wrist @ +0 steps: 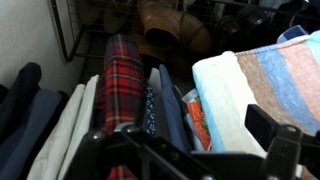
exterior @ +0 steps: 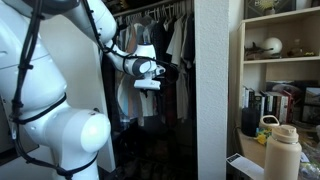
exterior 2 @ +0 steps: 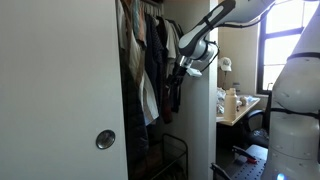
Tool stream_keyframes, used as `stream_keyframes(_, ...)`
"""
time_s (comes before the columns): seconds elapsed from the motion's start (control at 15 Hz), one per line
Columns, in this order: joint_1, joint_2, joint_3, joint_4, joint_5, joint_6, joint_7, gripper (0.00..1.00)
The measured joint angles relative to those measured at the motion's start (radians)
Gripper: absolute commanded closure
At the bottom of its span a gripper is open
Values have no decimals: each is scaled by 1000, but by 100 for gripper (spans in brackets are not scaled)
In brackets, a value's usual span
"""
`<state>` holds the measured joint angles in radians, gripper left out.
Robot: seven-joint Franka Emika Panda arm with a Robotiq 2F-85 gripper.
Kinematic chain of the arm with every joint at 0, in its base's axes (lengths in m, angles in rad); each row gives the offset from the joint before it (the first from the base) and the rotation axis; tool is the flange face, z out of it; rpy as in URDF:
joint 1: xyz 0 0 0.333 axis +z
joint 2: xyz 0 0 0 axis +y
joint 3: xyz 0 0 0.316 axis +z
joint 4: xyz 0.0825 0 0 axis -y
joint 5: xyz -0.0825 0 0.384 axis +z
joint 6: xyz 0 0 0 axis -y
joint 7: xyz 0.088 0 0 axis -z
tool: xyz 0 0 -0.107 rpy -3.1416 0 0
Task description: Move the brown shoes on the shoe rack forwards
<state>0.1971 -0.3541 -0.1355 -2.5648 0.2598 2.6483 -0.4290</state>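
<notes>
The brown shoes (wrist: 165, 35) sit low on the shoe rack (wrist: 68, 35) at the closet floor. In the wrist view they lie far below and ahead of the pincer (wrist: 190, 160), past the hanging red plaid shirt (wrist: 122, 85). Their long axis is too blurred to tell. The pincer hovers up among the clothes, well apart from the shoes. Its fingers appear spread, pinching nothing, and a long descent looks necessary.
</notes>
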Motion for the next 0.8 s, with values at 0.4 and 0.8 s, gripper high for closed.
stream_keyframes(0.4, -20, 254, -13, 167, 3, -10, -56, 0)
stream_keyframes(0.8, -31, 246, 3, 163, 3, -9, -56, 0)
